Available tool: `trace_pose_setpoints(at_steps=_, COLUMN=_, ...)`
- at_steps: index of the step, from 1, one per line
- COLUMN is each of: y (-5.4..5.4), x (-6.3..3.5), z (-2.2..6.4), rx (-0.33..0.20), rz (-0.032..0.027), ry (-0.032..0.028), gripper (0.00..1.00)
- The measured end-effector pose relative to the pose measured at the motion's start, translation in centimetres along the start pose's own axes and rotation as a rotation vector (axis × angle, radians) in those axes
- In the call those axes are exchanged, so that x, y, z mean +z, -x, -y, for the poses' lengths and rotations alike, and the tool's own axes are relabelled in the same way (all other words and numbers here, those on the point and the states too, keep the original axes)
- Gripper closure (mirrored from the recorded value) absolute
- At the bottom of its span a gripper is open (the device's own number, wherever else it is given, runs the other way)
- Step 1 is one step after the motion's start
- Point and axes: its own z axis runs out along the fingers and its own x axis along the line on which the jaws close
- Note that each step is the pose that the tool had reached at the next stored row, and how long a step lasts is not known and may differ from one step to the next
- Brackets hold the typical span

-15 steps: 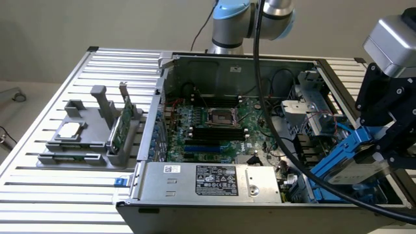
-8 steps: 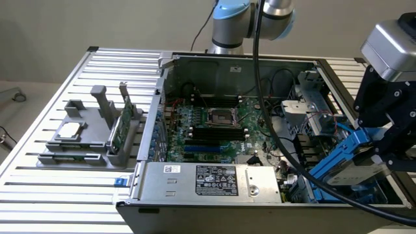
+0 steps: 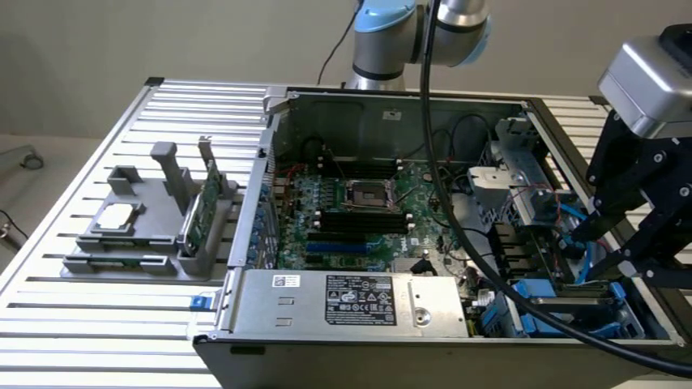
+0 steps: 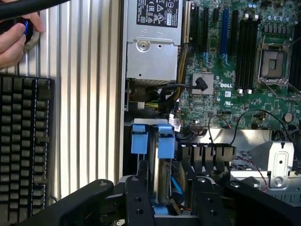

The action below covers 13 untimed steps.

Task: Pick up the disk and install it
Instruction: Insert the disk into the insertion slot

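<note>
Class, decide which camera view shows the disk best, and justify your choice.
The wrist view: the disk stands edge-on in its bay between the fingers, blue rails plain. In the exterior view, its blue end shows past the black cable; the rest is hard to tell.

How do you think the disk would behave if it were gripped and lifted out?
The disk looks like a metal slab, so it is probably stiff and heavy for its size. Standing on edge, it may tip if left unsupported. Its blue rails look plastic and may flex slightly.
</note>
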Motion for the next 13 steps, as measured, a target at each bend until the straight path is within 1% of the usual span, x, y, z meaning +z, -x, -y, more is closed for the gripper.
trace_pose_setpoints(at_steps=5, y=0.00, x=0.03, z=0.00, rx=0.000, rz=0.0001, ry=0.0000, gripper=0.60)
trace_pose_setpoints(at_steps=9, y=-0.01, x=0.05, z=0.12, rx=0.000, rz=0.0013, ry=0.0000, gripper=0.60)
trace_pose_setpoints(at_steps=10, y=-0.02, x=0.06, z=0.17, rx=0.000, rz=0.0015, ry=0.0000, gripper=0.62)
trace_pose_setpoints(at_steps=11, y=-0.03, x=0.10, z=0.21, rx=0.000, rz=0.0021, ry=-0.0001, gripper=0.62)
trace_pose_setpoints(at_steps=13, y=-0.06, x=0.23, z=0.26, rx=0.000, rz=0.0037, ry=-0.0002, gripper=0.75)
